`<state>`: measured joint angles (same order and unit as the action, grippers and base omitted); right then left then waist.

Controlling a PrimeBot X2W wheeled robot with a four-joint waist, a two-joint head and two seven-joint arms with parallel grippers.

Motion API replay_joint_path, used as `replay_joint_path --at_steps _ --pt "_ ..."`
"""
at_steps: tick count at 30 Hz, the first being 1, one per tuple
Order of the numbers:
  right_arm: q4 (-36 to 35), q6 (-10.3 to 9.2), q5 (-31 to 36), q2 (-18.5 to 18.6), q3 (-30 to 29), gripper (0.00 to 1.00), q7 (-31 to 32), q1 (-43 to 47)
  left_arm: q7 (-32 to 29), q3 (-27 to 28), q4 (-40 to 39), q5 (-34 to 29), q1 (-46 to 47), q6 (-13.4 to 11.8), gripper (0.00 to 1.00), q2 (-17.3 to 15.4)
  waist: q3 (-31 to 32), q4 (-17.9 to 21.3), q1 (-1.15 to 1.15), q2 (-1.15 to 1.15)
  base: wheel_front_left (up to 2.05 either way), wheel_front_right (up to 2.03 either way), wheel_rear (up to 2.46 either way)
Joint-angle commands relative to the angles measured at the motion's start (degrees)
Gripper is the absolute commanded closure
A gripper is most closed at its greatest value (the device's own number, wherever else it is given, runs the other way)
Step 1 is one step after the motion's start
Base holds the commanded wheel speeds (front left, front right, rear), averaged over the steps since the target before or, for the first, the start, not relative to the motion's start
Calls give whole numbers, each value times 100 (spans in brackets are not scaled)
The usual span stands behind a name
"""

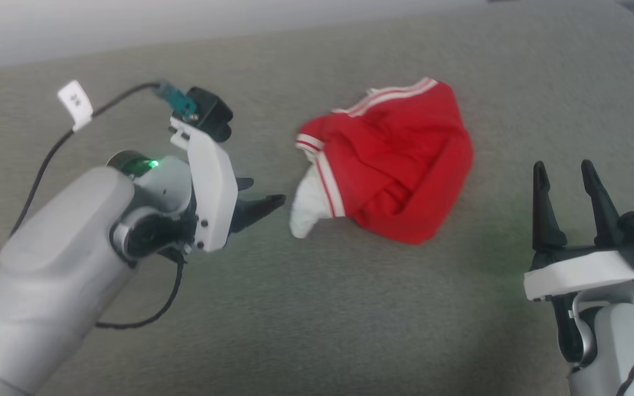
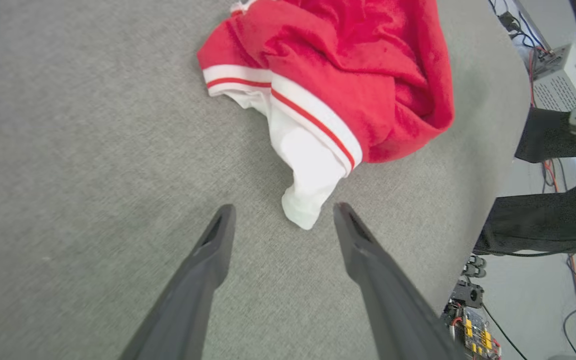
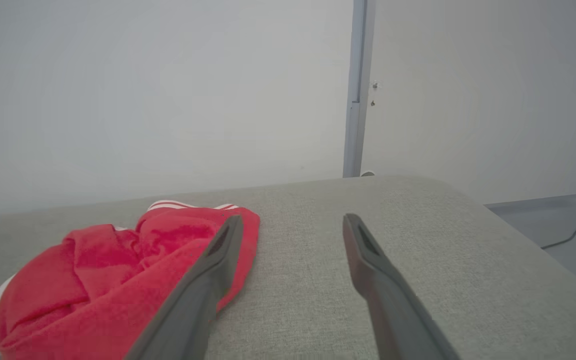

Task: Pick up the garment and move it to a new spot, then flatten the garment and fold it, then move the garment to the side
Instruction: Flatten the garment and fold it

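Closest to cam is my L forearm [image 1: 47, 264], low left in head view, w/ the left gripper [image 1: 266, 191] at its end turned sideways toward the garment [image 1: 399, 165]. Jaws are spread wide, nothing in them. In the L wrist view the white sleeve [image 2: 308, 175] tip sits right between the two fingertips [image 2: 223, 220]. I read that as lined up for a pinch on the sleeve end, the loose bit that pokes out of the pile and is easiest to get hold of. Can't tell if the fingers touch cloth or the grey fabric surface [image 1: 317, 319] yet; looks just short.

The right gripper [image 1: 563, 164] is low right, fingers pointing up the view, jaws also spread and empty, near the garment's other side but apart from it. Prob parked there to stay out of the L arm's way but ready to take the opp. edge for flattening.

Garment is a crumpled heap approx mid-surface, a bit right of centre, not flat, not folded. Mostly red, soft-looking, deep creases. A white band w/ red stripe [image 2: 313, 125] runs where sleeve meets body, and there's another striped edge [image 1: 394, 93] at the far side. My call: step 1, pick-up not done yet.
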<state>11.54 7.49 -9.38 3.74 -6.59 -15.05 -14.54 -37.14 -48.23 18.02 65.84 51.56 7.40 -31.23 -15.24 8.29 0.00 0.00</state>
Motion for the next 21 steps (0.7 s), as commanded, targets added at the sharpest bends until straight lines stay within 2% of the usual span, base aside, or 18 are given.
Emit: replay_joint_path --at_steps 1,10,11,12,14,21 --pt "4 0 -33 -36 9 0 -17 -85 -113 -98 115 113 170 9 0 30 -273 294 0 0 0 0 0" --pt "-27 0 -143 -88 13 0 -17 -213 -281 -631 741 626 523 10 0 181 -622 723 0 0 0 0 0" --pt "-27 0 -170 -90 15 0 -17 -217 -264 -649 768 742 524 10 10 192 -635 736 0 0 0 0 0" --pt "-28 0 -181 -89 11 0 -17 -220 -268 -656 807 850 518 10 51 192 -647 741 0 0 0 0 0" --pt "-30 0 -208 -90 -17 0 -17 -217 -283 -756 820 878 600 10 100 151 -656 724 0 0 0 0 0" --pt "-14 0 -112 -87 -44 0 -17 -187 -6 -895 783 998 843 10 100 -111 -527 465 0 0 0 0 0"
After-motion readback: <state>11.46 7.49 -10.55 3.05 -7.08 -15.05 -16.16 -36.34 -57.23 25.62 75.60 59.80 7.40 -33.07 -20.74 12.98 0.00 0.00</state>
